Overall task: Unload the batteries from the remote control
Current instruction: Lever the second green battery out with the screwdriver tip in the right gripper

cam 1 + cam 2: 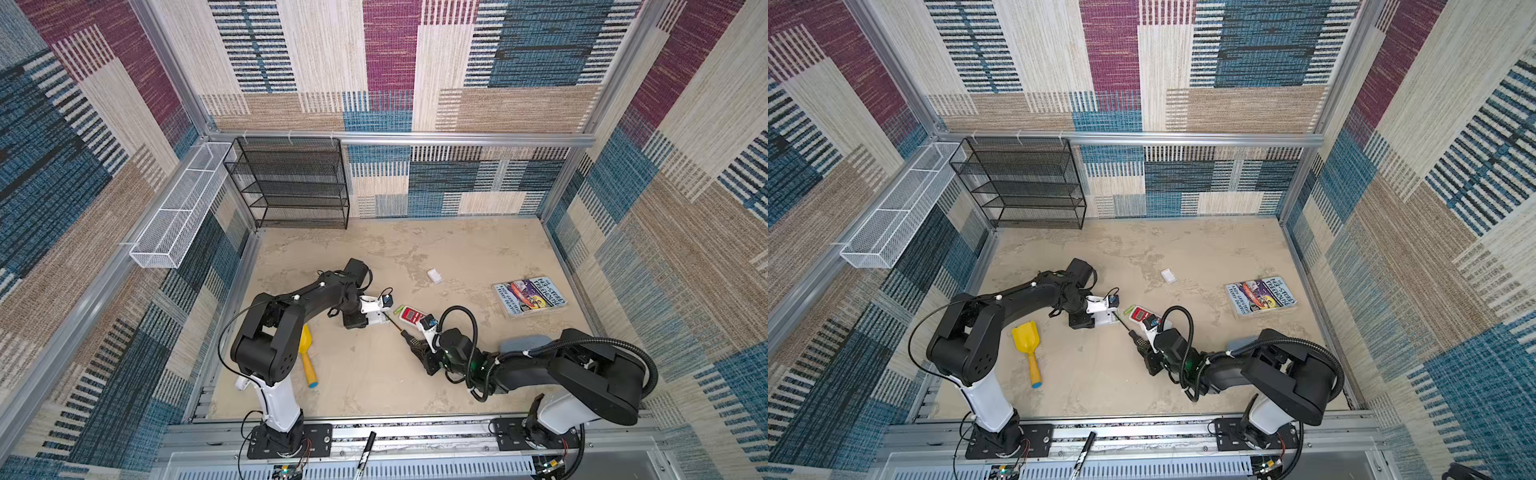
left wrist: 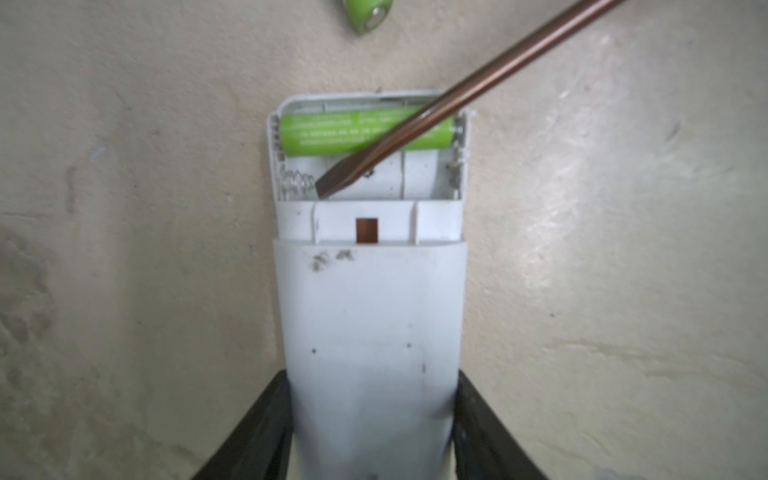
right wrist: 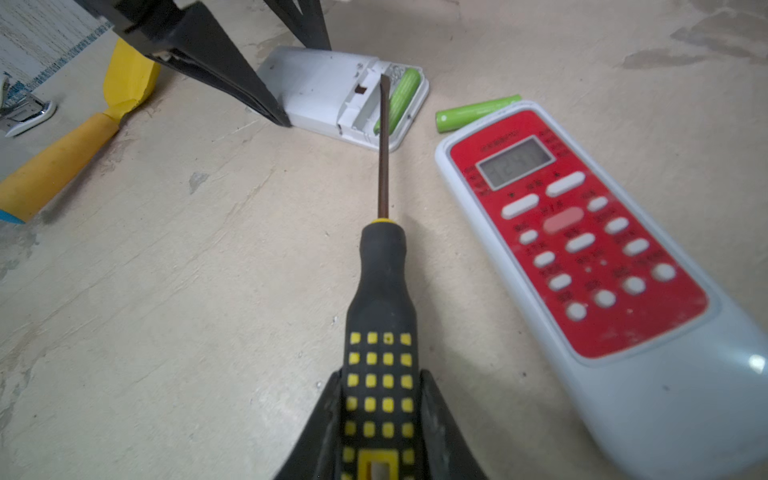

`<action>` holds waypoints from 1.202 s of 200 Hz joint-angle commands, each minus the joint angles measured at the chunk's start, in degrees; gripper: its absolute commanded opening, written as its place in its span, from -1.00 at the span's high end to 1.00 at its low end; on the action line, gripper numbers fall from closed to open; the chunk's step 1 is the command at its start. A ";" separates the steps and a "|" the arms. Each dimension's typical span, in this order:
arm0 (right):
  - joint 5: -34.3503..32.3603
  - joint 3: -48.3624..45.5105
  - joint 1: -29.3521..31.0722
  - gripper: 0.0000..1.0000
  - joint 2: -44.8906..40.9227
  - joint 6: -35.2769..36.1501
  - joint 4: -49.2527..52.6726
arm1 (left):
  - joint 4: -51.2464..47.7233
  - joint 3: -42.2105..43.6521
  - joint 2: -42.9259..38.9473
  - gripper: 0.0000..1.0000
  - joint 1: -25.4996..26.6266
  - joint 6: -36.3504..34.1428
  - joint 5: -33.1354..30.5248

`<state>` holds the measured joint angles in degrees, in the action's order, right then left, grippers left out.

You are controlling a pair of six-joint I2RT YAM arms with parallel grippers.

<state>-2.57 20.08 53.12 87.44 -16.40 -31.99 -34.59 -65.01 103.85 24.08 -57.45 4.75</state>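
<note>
The left jaws clamp the white remote (image 2: 370, 332) at one end; the right jaws hold the screwdriver (image 3: 382, 257) by its handle. The seated battery (image 2: 324, 133) lies in the far slot of the open compartment; the loose battery (image 3: 478, 111) rests on the tabletop (image 3: 208, 291) beside the red remote (image 3: 582, 249). The blade tip sits in the empty slot by the spring (image 2: 297, 185) — careless levering could bend it, or skid off the round cell and flick it away; the remote may twist.

Book (image 1: 530, 297) cover reads "STOREY TREEHOUSE", number unclear

In the open compartment of the face-down remote (image 2: 370, 311) lies one battery (image 2: 332, 133), with the screwdriver (image 3: 380, 332) tip in the empty slot beside it. Just right of that remote lie a loose battery (image 3: 473, 112), then the face-up remote (image 3: 582, 249). The scoop (image 1: 1027, 345) lies to its left and the book (image 1: 1260, 297) far right.
</note>
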 commanded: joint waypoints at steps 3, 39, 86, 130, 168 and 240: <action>-0.19 0.53 -0.12 1.00 -0.25 -0.35 1.41 | -10.24 0.51 0.30 -0.02 -0.03 -1.87 -4.50; -0.05 3.47 -0.04 1.00 -2.24 -0.89 9.48 | -11.17 -0.07 -0.05 -0.02 0.31 1.38 -2.21; 2.49 8.33 -0.10 1.00 -2.62 -3.42 19.70 | -14.56 -2.74 0.56 -0.02 1.31 6.94 0.67; 3.38 12.28 -0.05 1.00 -3.70 -6.08 27.36 | -16.03 -5.59 1.69 -0.04 2.54 16.91 -1.91; 4.12 15.11 -0.05 1.00 -4.93 -7.66 32.33 | -16.93 -7.80 4.67 -0.04 3.43 25.05 -6.13; 3.91 16.64 -0.07 1.00 -5.89 -7.88 34.81 | -13.94 -6.69 3.34 -0.98 3.87 25.60 -6.51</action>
<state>2.07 36.40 53.12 81.95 -23.49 1.74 -48.88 -72.14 108.18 27.88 -32.95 -1.26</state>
